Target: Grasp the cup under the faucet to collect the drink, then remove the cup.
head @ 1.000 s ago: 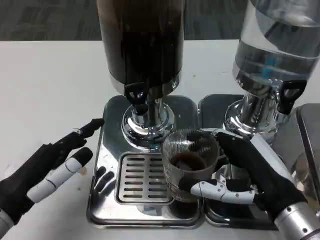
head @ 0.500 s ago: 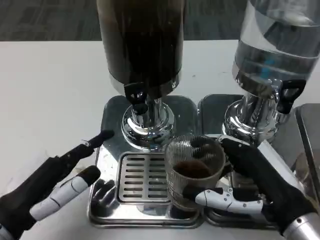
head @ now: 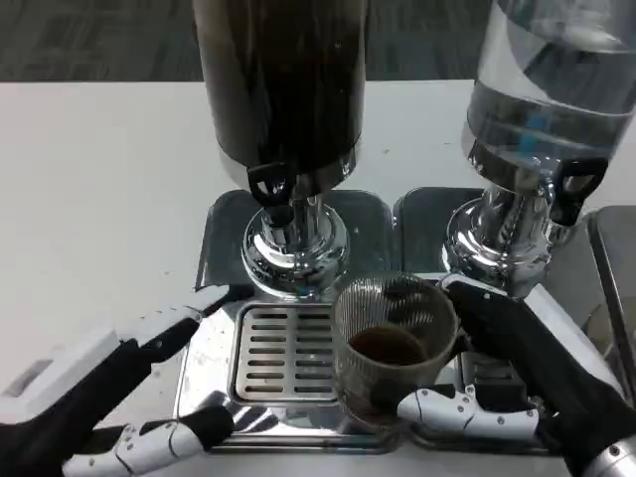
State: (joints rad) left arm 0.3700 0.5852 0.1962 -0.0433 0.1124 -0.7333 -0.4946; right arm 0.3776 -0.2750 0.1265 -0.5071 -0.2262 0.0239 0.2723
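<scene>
A ribbed clear cup (head: pixel 394 348) with dark drink in its bottom stands over the right edge of the slotted drip grate (head: pixel 283 354). My right hand (head: pixel 517 373) grips it from the right, fingers wrapped round its base. The dark drink dispenser (head: pixel 281 84) rises behind, its black faucet (head: pixel 272 189) up and to the left of the cup. My left hand (head: pixel 109 393) hovers open at the tray's front left corner, fingers spread, touching nothing that I can see.
A second dispenser with clear liquid (head: pixel 542 89) stands at the right on its own chrome tray (head: pixel 427 214), with a black tap (head: pixel 571 184). The chrome base tray (head: pixel 214 328) lies under the grate. White table (head: pixel 99 189) stretches to the left.
The cup has moved in my right hand to the right and toward me, away from under the faucet. My left hand has moved toward me and turned, its fingers spreading near the tray's front corner.
</scene>
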